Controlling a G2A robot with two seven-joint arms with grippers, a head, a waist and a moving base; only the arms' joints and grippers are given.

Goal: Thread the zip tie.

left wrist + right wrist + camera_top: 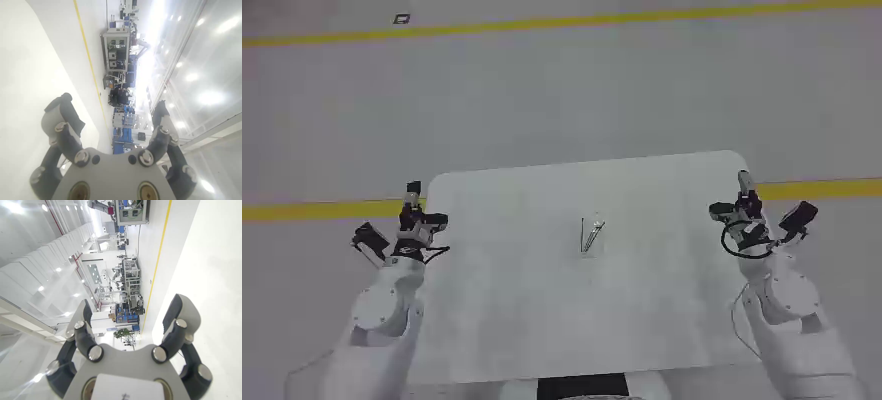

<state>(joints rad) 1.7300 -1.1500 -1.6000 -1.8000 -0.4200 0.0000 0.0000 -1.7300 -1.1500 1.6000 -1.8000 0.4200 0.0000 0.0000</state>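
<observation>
Zip tie (591, 236) lies mid-table, both grippers empty

The thin zip tie rests flat near the middle of the white table (512, 300), well apart from both arms. The left gripper (112, 100) hangs by the table's left edge and the right gripper (130, 299) by its right edge, each with fingers spread wide.

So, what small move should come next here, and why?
Probably bring the left gripper in over the table toward the zip tie. The zip tie lies near the table's middle with nothing touching it, while the right gripper and the left gripper are both open and empty at the table's opposite sides.
</observation>
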